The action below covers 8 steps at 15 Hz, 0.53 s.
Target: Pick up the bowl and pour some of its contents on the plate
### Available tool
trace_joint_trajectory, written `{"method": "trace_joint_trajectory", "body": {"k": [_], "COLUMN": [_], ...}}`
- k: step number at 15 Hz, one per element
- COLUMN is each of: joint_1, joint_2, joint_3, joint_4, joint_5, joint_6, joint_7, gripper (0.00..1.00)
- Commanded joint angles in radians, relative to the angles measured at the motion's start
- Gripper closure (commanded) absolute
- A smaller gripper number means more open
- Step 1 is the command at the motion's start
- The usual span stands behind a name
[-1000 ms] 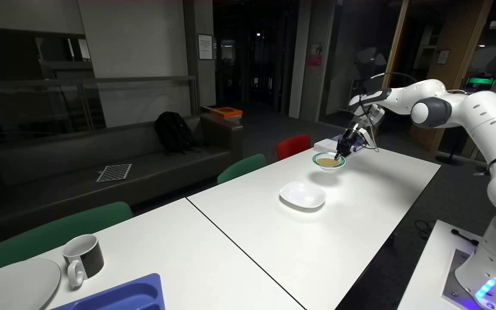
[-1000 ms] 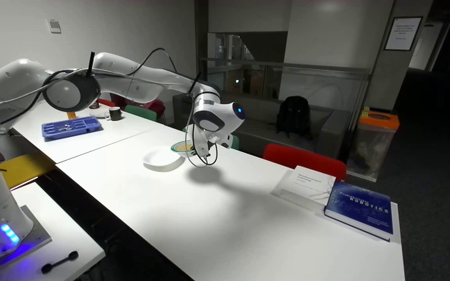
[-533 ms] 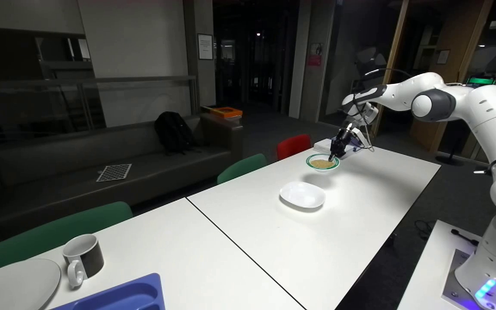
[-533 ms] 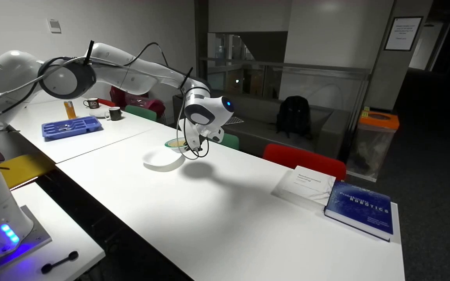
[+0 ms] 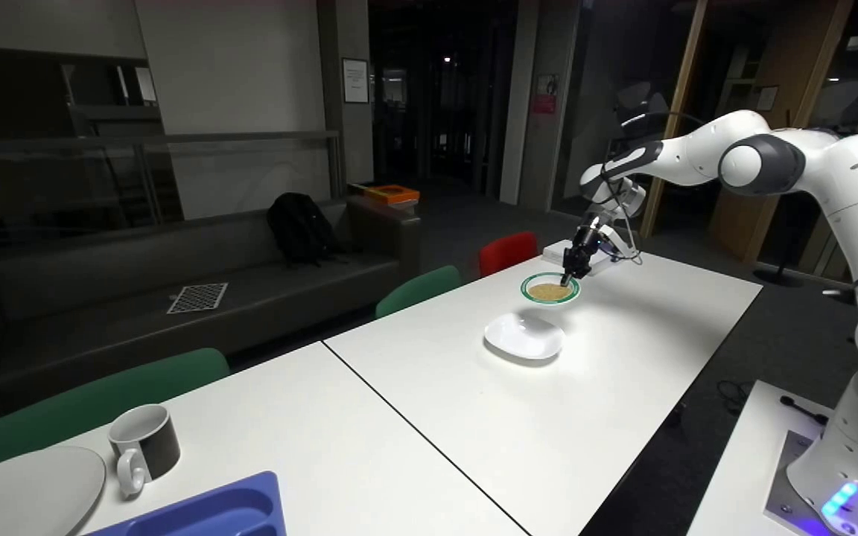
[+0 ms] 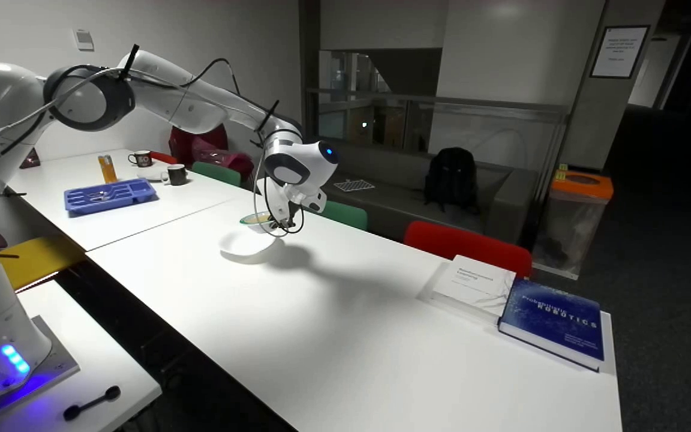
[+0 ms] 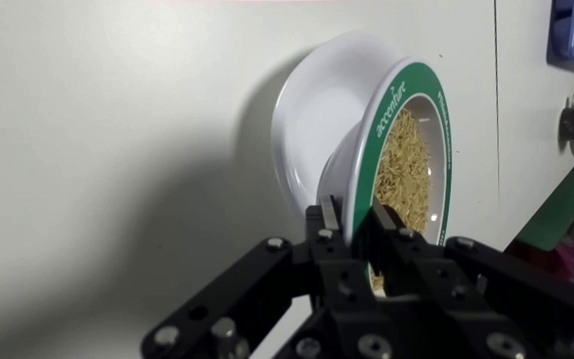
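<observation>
The bowl [image 7: 370,149] is in the jaws, which are pinched together on its rim with just the thickness of the wall between them. In the wrist view one of the jaws stands against the outside of the wall; the other reaches over the green band to the inside, in front of the tan grains [image 7: 404,169] heaped there, though whether it touches them I cannot tell. Most of the bowl extends out past the tips. In both exterior views it hangs above the desk [image 6: 441,360], hollow side up. The white plate [image 5: 524,335] rests on the desk near the bowl and lower than it, partly hidden behind it in the wrist view; whether any of the bowl is directly over the plate I cannot tell. The blue tray [image 6: 110,196] lies well apart, farther along the desk.
</observation>
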Motion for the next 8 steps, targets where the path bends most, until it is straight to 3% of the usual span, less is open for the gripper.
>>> {"method": "trace_joint_trajectory", "body": {"k": [1,8], "joint_1": [0.018,0.033], "joint_2": [-0.121,-0.169], "joint_3": [0.005,-0.001], "joint_4": [-0.155,-0.246], "joint_5": [-0.024,-0.049], "joint_6": [0.073,0.132], "joint_7": [0.018,0.022], "gripper": [0.96,0.96]}}
